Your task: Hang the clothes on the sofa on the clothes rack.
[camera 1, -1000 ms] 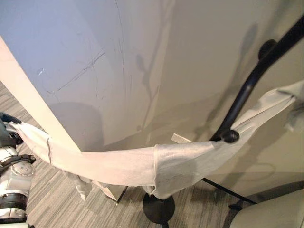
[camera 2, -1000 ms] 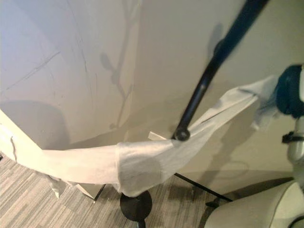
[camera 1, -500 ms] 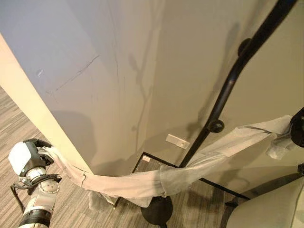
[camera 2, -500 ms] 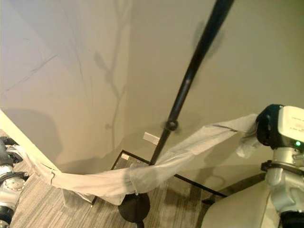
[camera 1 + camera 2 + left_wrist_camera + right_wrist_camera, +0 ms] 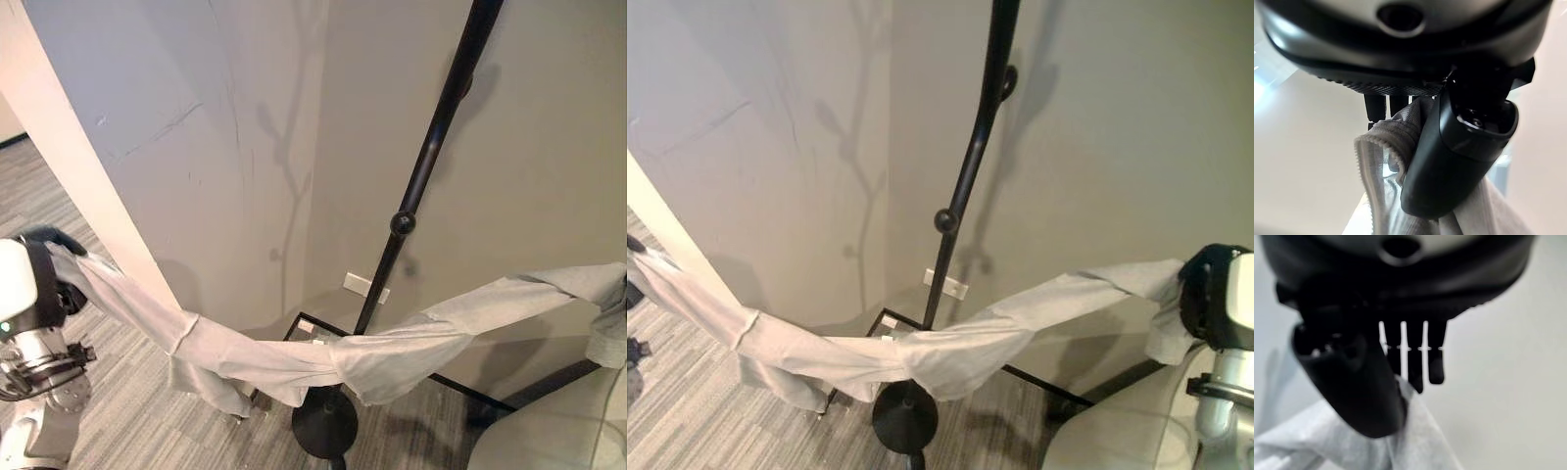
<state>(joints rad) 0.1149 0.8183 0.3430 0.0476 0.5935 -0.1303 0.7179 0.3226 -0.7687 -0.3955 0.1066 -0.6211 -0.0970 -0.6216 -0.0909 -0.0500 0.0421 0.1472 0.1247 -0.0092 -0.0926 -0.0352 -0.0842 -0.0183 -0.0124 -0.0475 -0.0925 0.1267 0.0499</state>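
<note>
The left robot hand (image 5: pixel 1454 161) is clenched on one end of a pale grey garment (image 5: pixel 294 352); in the left wrist view the ribbed, hemmed edge of the cloth is seen pinched between the dark thumb and the fingers (image 5: pixel 1376 105). The right robot hand (image 5: pixel 1352 382) is clenched on the opposite end, with pale fabric bunched beneath its thumb and against the fingers (image 5: pixel 1422 362); in the right eye view a loose flap of cloth is seen hanging just beside this hand.

Between the two hands the garment is stretched as a long sagging band, lowest near its middle. The middle of the band is seen in front of the lower pole of a black clothes rack (image 5: pixel 421 176); whether cloth and pole are touching cannot be told. A round knob (image 5: pixel 403 223) on the pole is seen above the band, well apart from the cloth. The round black base (image 5: pixel 323 423) of the rack stands on grey striped carpet (image 5: pixel 118 411) below the sag.

Behind the rack a pale wall (image 5: pixel 549 147) is seen, with a white wall plate (image 5: pixel 364 286) low on it. A pale sofa corner (image 5: pixel 558 431) is seen below the right hand.
</note>
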